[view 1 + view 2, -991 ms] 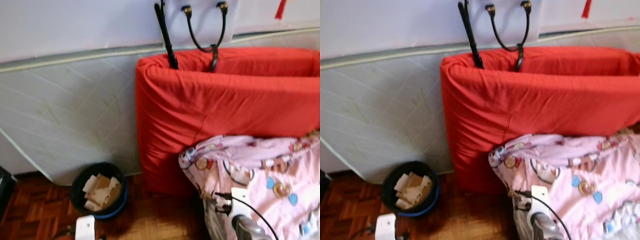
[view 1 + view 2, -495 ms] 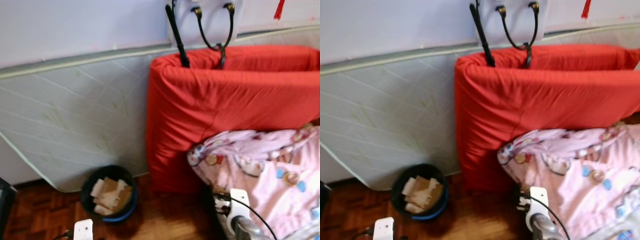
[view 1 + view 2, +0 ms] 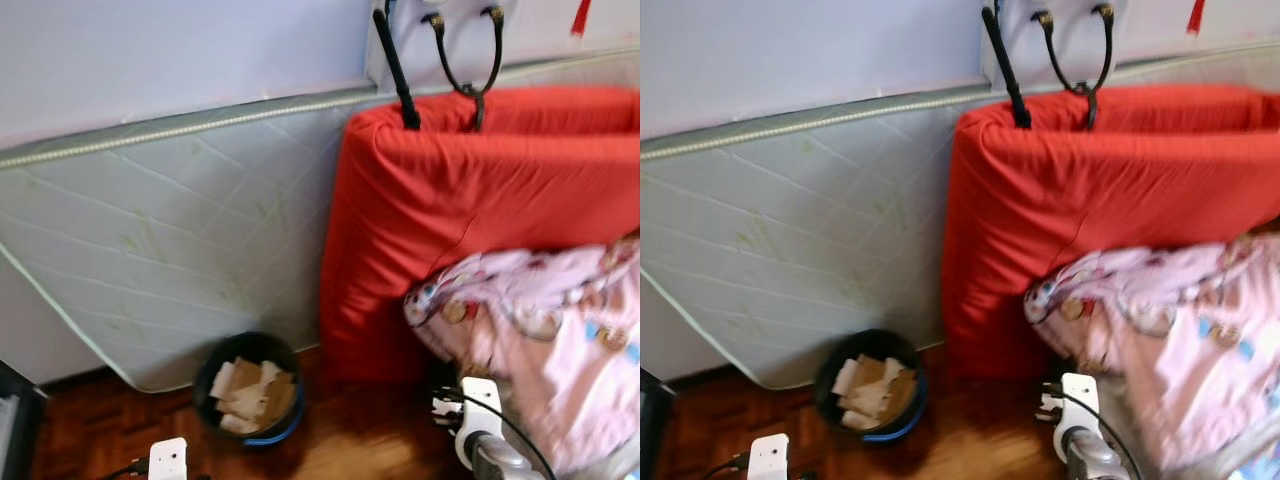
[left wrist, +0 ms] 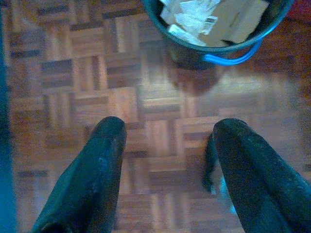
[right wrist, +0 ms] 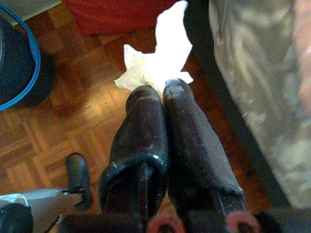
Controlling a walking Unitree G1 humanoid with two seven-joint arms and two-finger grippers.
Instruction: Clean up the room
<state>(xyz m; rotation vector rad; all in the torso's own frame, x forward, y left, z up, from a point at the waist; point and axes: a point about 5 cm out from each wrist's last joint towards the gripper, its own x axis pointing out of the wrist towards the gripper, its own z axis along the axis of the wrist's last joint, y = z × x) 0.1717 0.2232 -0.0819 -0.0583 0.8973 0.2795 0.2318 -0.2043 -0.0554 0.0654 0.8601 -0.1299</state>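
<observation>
Parquet floor (image 4: pixel 73 87) lies open before one black bin (image 3: pixel 248 402) of paper scraps at the mattress (image 3: pixel 170 250) edge; right gripper (image 5: pixel 163 94) pinches one white tissue (image 5: pixel 163 58), left gripper (image 4: pixel 167 131) stands apart

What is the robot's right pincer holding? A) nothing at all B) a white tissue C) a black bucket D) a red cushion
B: in the right wrist view the right pincer has its two fingers pressed together on a crumpled white tissue, held above the wooden floor.
</observation>
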